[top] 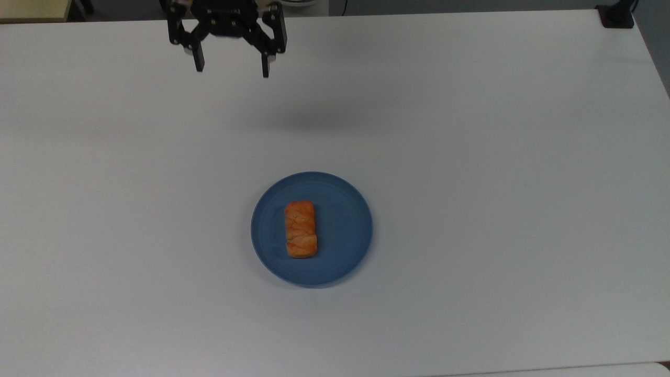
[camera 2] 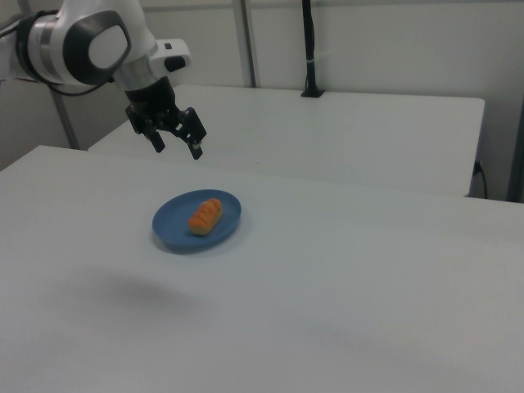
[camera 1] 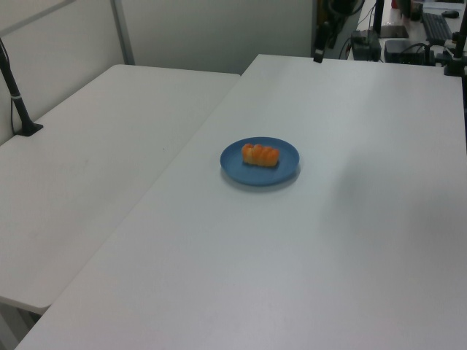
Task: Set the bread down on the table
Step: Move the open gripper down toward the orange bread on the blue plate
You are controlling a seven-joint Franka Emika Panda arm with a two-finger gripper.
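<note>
- The bread [top: 301, 229] is seen as a small oblong pastry, orange-golden with pale braided streaks across a glossy top; it is also seen in the left view [camera 1: 260, 154] and the right view [camera 2: 205, 216].
- It lies flat on a round blue plate [top: 345, 230], set toward the top view's left of the plate's middle. The plate has a smooth, shallow shape with a low rim [camera 2: 168, 237].
- The plate rests on the table [top: 497, 183], a plain white matte top. A second white table [camera 1: 87, 175] stands alongside it, with a black pole [camera 2: 309, 49] mounted at its far edge.
- Pale wall panels are seen behind, and dark equipment [camera 1: 408, 44] beyond the table's far end.
- The gripper [top: 231, 69] hangs in the air well apart from the plate; its black fingers are spread wide and nothing is held or touched. It is carried by a white and grey arm [camera 2: 90, 41].
</note>
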